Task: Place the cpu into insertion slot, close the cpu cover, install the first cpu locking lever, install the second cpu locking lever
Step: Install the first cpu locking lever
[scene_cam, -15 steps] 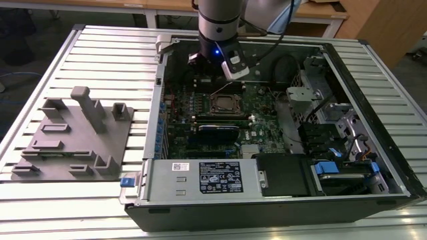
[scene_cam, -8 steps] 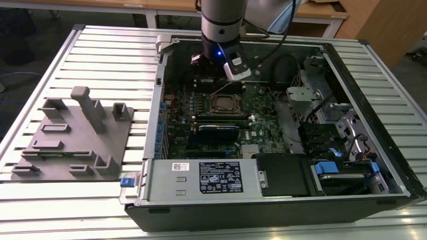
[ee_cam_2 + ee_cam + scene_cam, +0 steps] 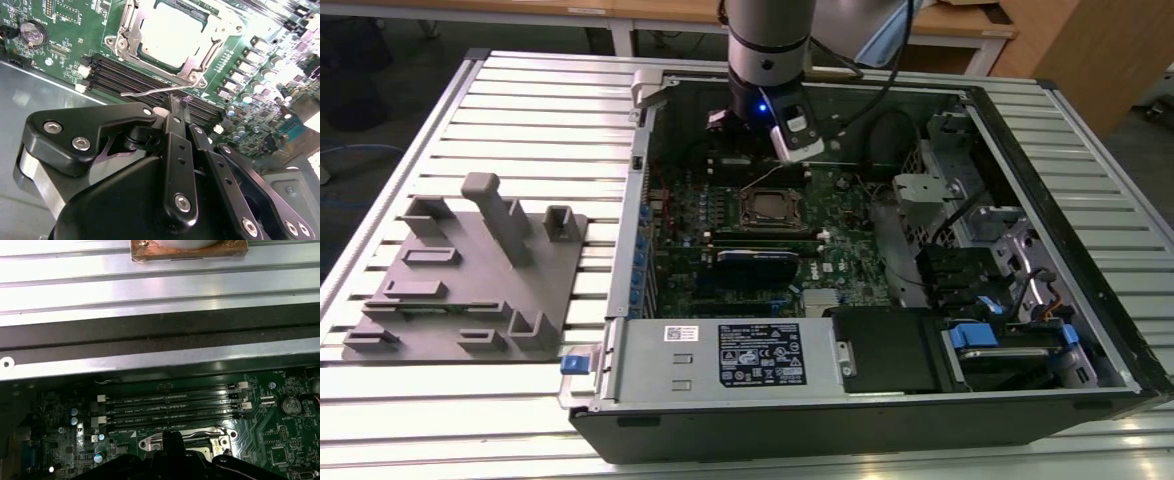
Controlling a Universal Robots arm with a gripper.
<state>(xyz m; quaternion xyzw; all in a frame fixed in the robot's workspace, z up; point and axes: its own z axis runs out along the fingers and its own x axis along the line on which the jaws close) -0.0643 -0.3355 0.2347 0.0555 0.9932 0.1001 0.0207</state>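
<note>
The cpu [image 3: 170,30] lies in the insertion slot [image 3: 771,208], its pale metal top showing through the cut-out of the cpu cover [image 3: 129,35], which lies flat over it. A thin wire locking lever [image 3: 145,92] stands free beside the slot, stretched over the black memory slots [image 3: 135,80]. My gripper [image 3: 175,102] is shut, with its tip right at this lever on the memory-slot side of the slot; whether they touch I cannot tell. In the exterior view the gripper [image 3: 761,160] hangs just behind the slot. In the first wrist view the gripper [image 3: 170,436] covers part of the slot [image 3: 220,442].
The green board sits inside an open computer case [image 3: 1067,140]. A power supply [image 3: 720,355] lies along the case's front and drive bays [image 3: 987,300] stand at the exterior view's right. A grey fixture [image 3: 467,270] stands on the slatted table at the exterior view's left. A coin battery [image 3: 32,32] sits near the slot.
</note>
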